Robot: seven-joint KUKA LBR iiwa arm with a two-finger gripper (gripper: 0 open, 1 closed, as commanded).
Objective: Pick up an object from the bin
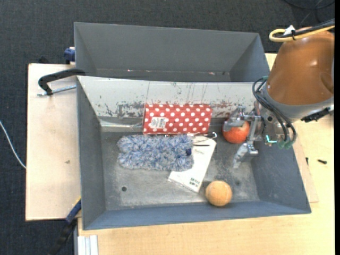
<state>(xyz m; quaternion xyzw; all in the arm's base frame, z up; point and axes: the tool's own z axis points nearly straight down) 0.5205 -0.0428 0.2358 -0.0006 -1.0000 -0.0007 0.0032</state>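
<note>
Our gripper (248, 138) hangs low near the right wall of the grey bin (91, 163); we cannot tell how wide it stands. Just beside it, on its left, we see a red-orange ball (234, 133). Toward the front wall lies a tan ball (218, 193), next to a white printed tag (194, 168). Farther left sprawls a blue-white fluffy duster head (153, 152), and behind it a red white-dotted packet (178, 119) lies at the back wall

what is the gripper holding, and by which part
Cannot be told: the gripper is right against the red ball, on its right side, but whether it grips it is unclear.
</note>
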